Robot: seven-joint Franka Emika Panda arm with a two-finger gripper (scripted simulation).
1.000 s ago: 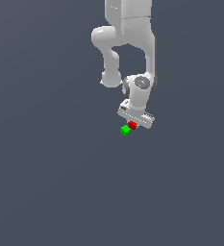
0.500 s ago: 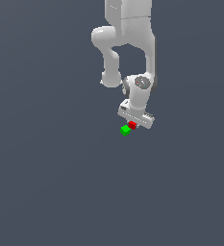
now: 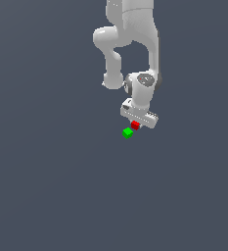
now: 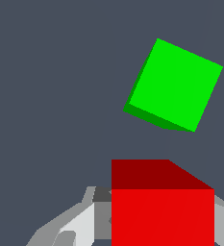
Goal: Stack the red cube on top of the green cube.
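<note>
The white, smooth-shelled robot arm (image 3: 127,44) reaches down from the top of the exterior view, and its white two-fingered gripper (image 3: 136,124) hangs low over the flat dark grey-blue floor (image 3: 47,186). The small, plain bright-red cube (image 3: 135,125) sits right under the gripper's crossbar, and in the wrist view the red cube (image 4: 162,211) fills the space between the pale grey fingers (image 4: 80,226), which show on both sides of it and press close to its faces, so the gripper is clamped on it. The small, plain bright-green cube (image 3: 127,133) lies on the floor at about seven o'clock from the red cube in the exterior view, just beside it, their edges looking nearly in contact from that angle. In the wrist view the green cube (image 4: 173,85) appears at roughly twelve o'clock from the red cube, with a strip of bare floor between them, and it is turned at an angle to the red cube's square front face. Whether the red cube rests on the floor or is raised off it cannot be told.
</note>
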